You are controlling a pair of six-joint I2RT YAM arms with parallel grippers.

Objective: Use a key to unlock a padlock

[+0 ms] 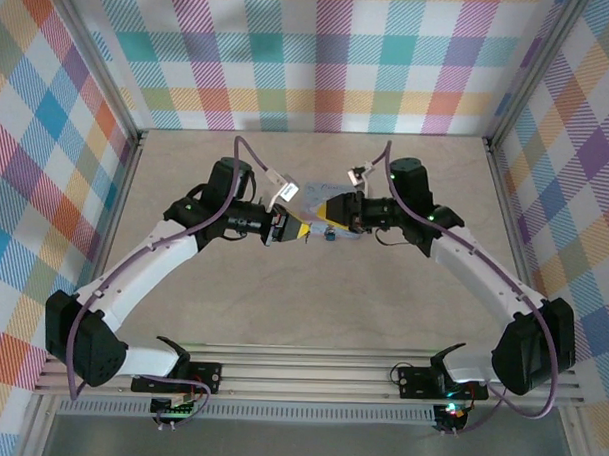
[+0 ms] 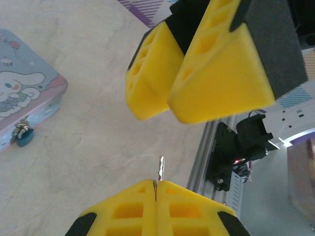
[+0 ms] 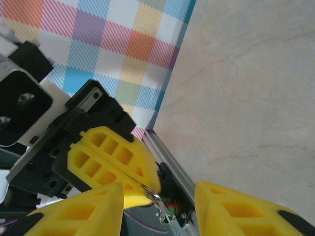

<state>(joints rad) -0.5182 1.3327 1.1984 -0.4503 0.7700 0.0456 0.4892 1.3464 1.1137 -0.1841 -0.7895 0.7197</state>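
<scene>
The left pincer [image 2: 155, 186], shut on the key [image 2: 161, 168], aims its blade into the parted right pincer [image 2: 167, 110] just ahead, while the padlock [image 2: 22, 136] hangs on the tin [image 2: 34, 98] off to the side of the 2.

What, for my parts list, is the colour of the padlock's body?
Blue-teal; the padlock shows best in the left wrist view.

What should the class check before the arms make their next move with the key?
1. Key clamped in the shut left gripper: ok.
2. Right gripper open: ok.
3. Key between the right gripper's fingers: cannot tell, as the two wrist views disagree.
4. Padlock uncovered on the front of the tin: ok.
5. Key aimed at the padlock: not ok, it points away from the tin.
</scene>
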